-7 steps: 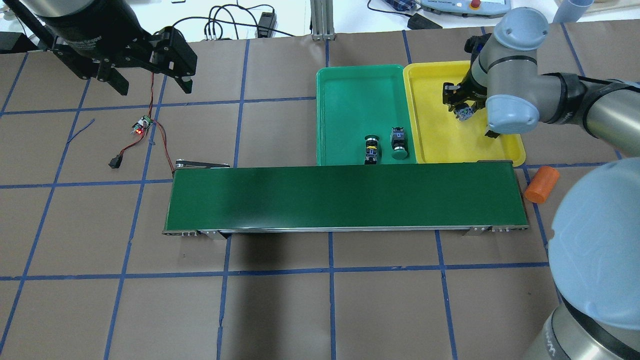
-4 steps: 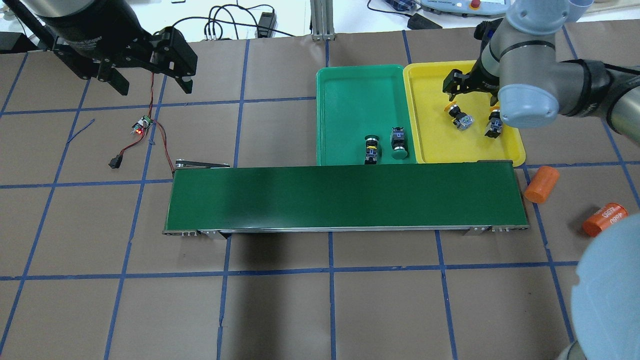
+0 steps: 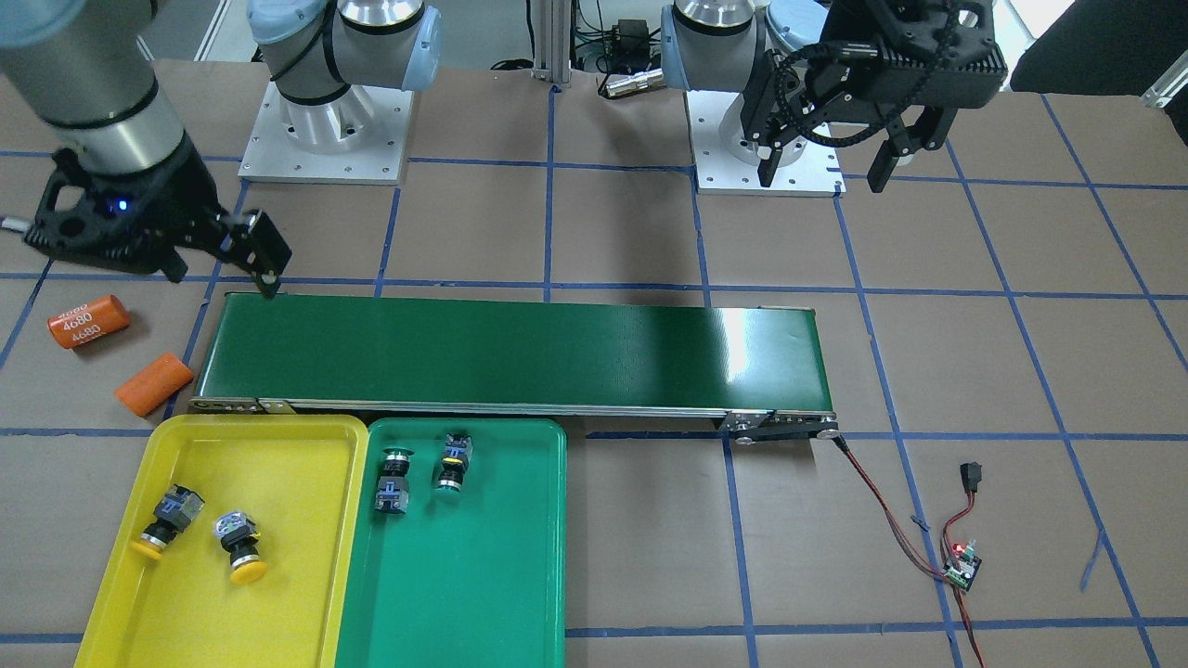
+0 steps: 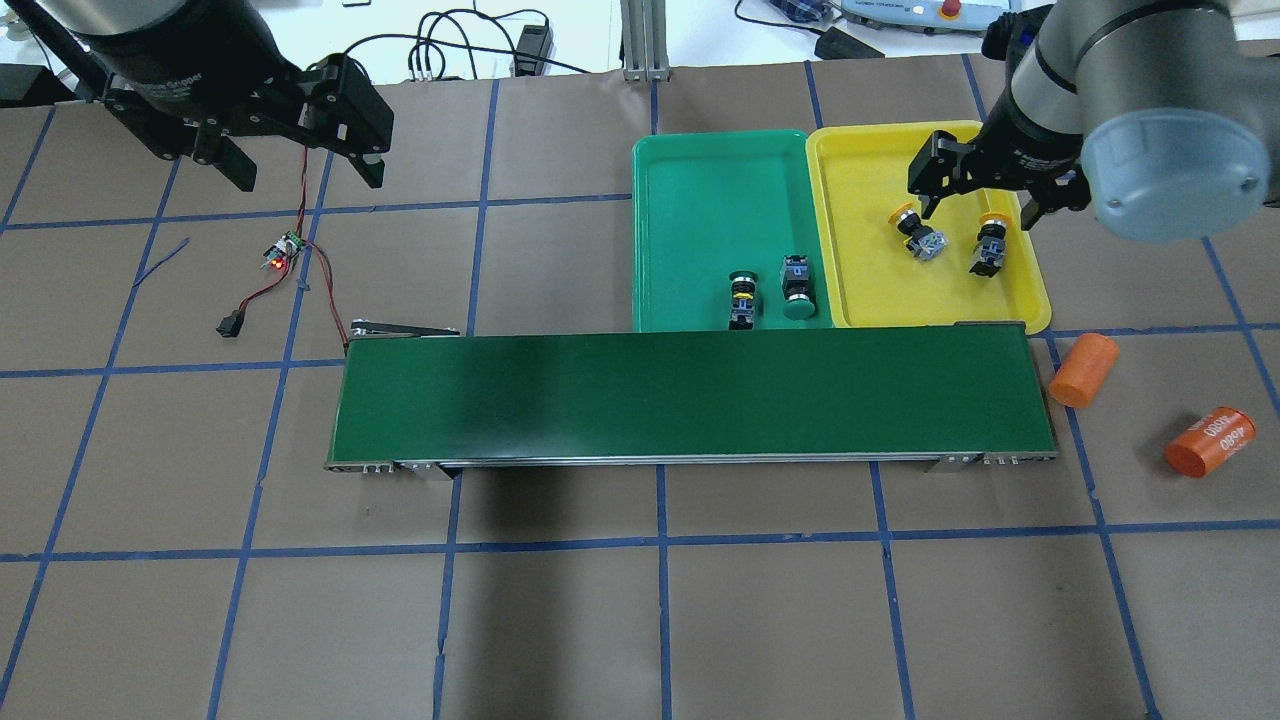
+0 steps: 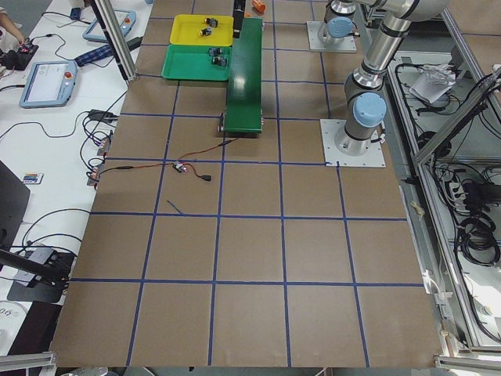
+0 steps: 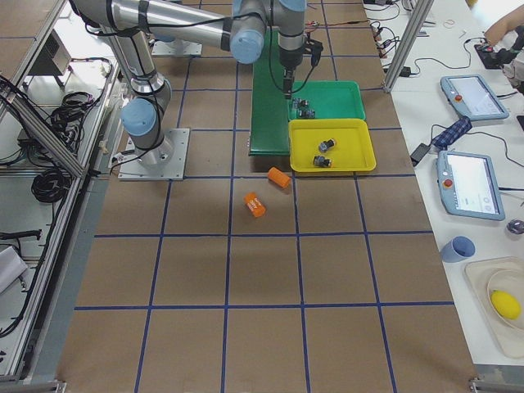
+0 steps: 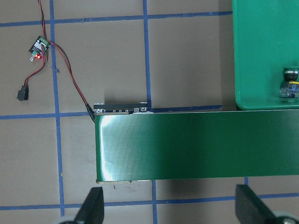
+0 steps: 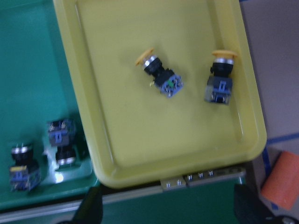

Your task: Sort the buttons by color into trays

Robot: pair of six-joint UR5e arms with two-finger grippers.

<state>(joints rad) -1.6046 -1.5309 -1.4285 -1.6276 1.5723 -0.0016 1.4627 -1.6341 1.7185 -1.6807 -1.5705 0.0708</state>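
Note:
Two yellow-capped buttons [image 4: 918, 232] [image 4: 988, 245] lie on their sides in the yellow tray [image 4: 930, 295]. In the right wrist view they show as one button [image 8: 160, 74] beside the other [image 8: 220, 81]. Two green-capped buttons [image 4: 741, 298] [image 4: 797, 286] lie near the front of the green tray [image 4: 710, 190], close to the belt. My right gripper [image 4: 985, 195] hovers open and empty above the belt's right end. My left gripper [image 4: 305, 170] hangs open and empty over the far left of the table, away from both trays.
A long dark-green conveyor belt [image 4: 690, 395] runs across the table just in front of the trays. Two orange cylinders [image 4: 1083, 368] [image 4: 1208, 440] lie on the paper right of the belt. A small circuit board with red wires [image 4: 283, 252] sits at left.
My right gripper opened and let a yellow button drop into the yellow tray, then rose and drew back over the belt. The left arm stayed where it was.

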